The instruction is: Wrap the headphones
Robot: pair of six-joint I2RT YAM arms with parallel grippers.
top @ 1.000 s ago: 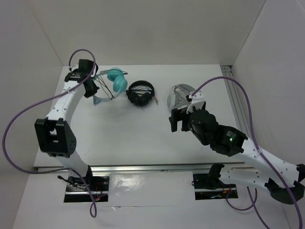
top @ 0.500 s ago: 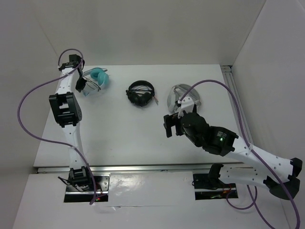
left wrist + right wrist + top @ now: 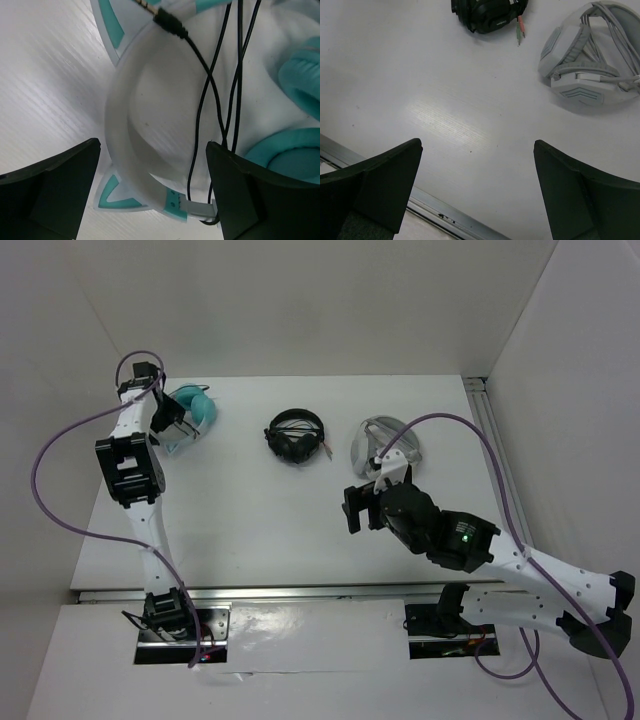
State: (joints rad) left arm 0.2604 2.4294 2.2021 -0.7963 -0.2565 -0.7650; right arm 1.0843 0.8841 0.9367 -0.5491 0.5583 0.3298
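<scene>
Three headsets lie on the table (image 3: 250, 525): teal headphones (image 3: 196, 411), black pair (image 3: 296, 435), grey set (image 3: 384, 441). Left gripper (image 3: 152, 150) and right gripper (image 3: 477, 145) gape empty.

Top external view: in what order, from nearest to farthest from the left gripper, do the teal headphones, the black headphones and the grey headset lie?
1. Teal headphones: at the far left, right at the left gripper.
2. Black headphones: in the middle, at the far side.
3. Grey headset: farthest to the right.
</scene>
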